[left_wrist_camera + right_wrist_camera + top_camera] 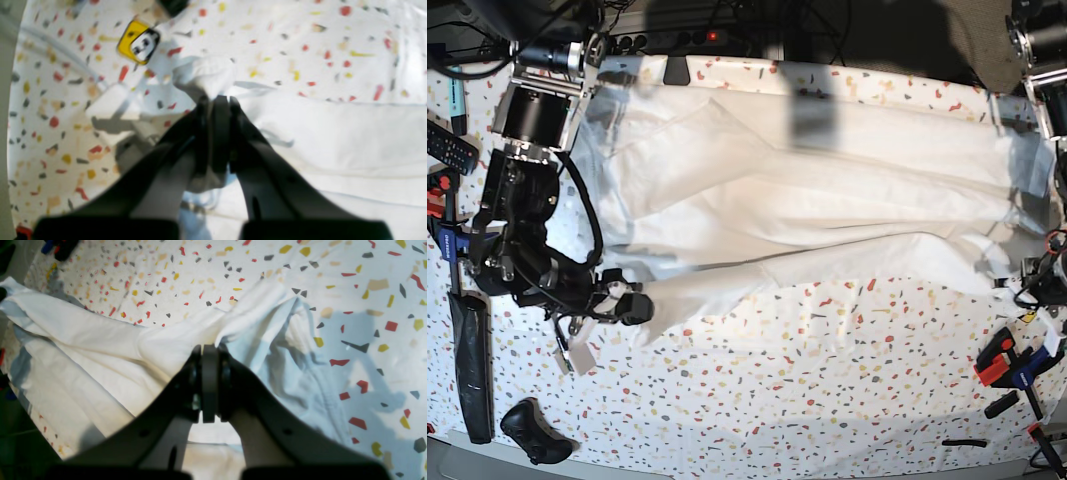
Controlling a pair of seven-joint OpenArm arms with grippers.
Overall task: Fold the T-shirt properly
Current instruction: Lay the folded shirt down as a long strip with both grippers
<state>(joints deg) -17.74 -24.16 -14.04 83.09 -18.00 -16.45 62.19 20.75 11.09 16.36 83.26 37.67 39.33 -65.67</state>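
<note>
The white T-shirt (pixel 827 190) lies stretched sideways across the speckled table (pixel 827 380), wrinkled and pulled taut between both arms. In the left wrist view my left gripper (pixel 215 100) is shut on a bunched corner of the cloth (pixel 203 75), and the rest of the shirt (pixel 333 133) runs off to the right. My right gripper (pixel 209 348) is shut on a gathered fold of the T-shirt (pixel 100 340). In the base view that gripper (pixel 635 305) holds the shirt's lower left corner. The shirt's far right end (pixel 997 270) stops short of the table's right edge.
A yellow tag (pixel 138 41) and a white adapter (pixel 113 103) with its cable lie beside my left gripper. Orange and blue clamps (pixel 1005 365) sit at the right edge. A black controller (pixel 532 430) and a long black bar (pixel 472 360) lie at the left front.
</note>
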